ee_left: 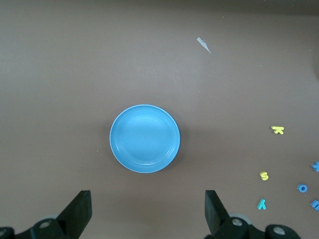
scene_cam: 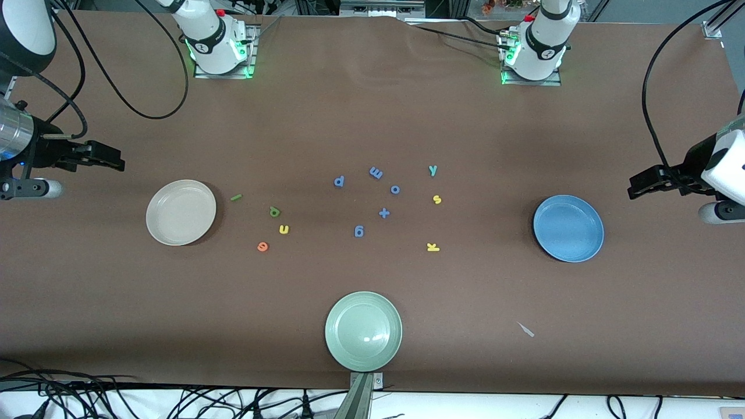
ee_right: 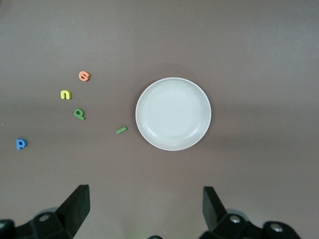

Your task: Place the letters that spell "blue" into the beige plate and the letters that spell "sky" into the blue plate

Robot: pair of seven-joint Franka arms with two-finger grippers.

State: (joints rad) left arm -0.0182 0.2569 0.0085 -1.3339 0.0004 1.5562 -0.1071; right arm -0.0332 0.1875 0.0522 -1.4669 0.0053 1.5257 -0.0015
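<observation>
Nothing placed yet: round cream-beige plate (scene_cam: 180, 212) and round light-blue plate (scene_cam: 568, 228) bare; all twelve foam letters on table (scene_cam: 372, 105). Left gripper (ee_left: 147, 211) and right gripper (ee_right: 144, 209) open, empty, each over own table end.

On the desk (scene_cam: 372, 116), the letters (scene_cam: 349, 203) lie between two plates — one (scene_cam: 181, 212) at 9 o'clock, one (scene_cam: 568, 228) at 3 — third plate (scene_cam: 363, 330) at 6.

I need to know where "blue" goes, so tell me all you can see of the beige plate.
The beige plate is round, shallow and cream-coloured with a raised rim, smooth and matte. It lies flat and empty on the brown table toward the right arm's end. Nothing touches it; the thin green l lies closest, apart.
</observation>
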